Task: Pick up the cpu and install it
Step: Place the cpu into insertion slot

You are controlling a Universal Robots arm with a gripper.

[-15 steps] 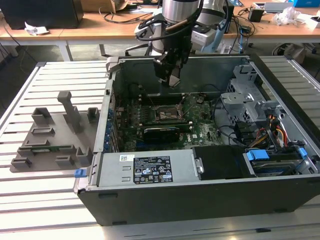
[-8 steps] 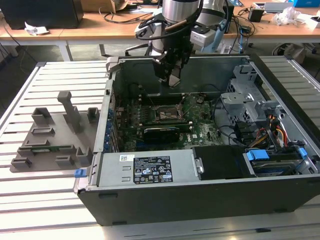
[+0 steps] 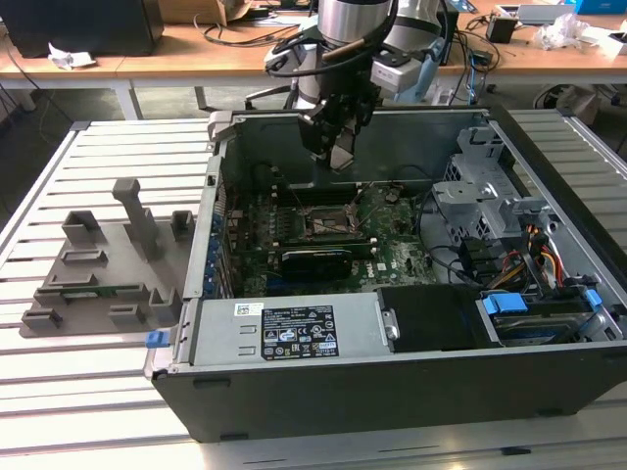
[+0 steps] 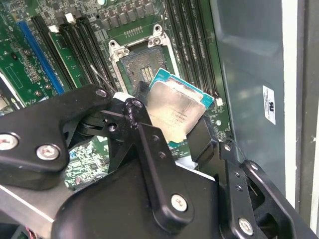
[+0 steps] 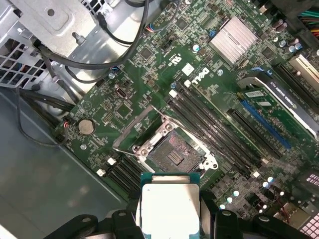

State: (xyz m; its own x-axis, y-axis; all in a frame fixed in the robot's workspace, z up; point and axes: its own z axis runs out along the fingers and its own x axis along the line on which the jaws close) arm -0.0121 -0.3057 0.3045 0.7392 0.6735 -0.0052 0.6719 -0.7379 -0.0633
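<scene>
My gripper (image 4: 172,127) is shut on the cpu (image 4: 174,110), a small square chip with a silvery metal top and a green rim. Black fingers (image 4: 132,107) clamp two of its opposite edges. In the first wrist view the cpu (image 5: 169,209) hangs just short of the open motherboard socket (image 5: 172,152), above the board and apart from it. The socket (image 4: 142,69) has its metal frame lifted, and its contact field is bare. In the exterior view the gripper (image 3: 340,155) hovers inside the open computer case (image 3: 392,382), a little behind and above the socket (image 3: 331,223).
Black memory slots (image 5: 214,134) run beside the socket. A metal drive cage with cables (image 3: 480,186) stands at the exterior view's right, and the case's rear wall (image 3: 411,137) is close behind the gripper. A grey plastic fixture with posts (image 3: 108,269) sits on the slatted table.
</scene>
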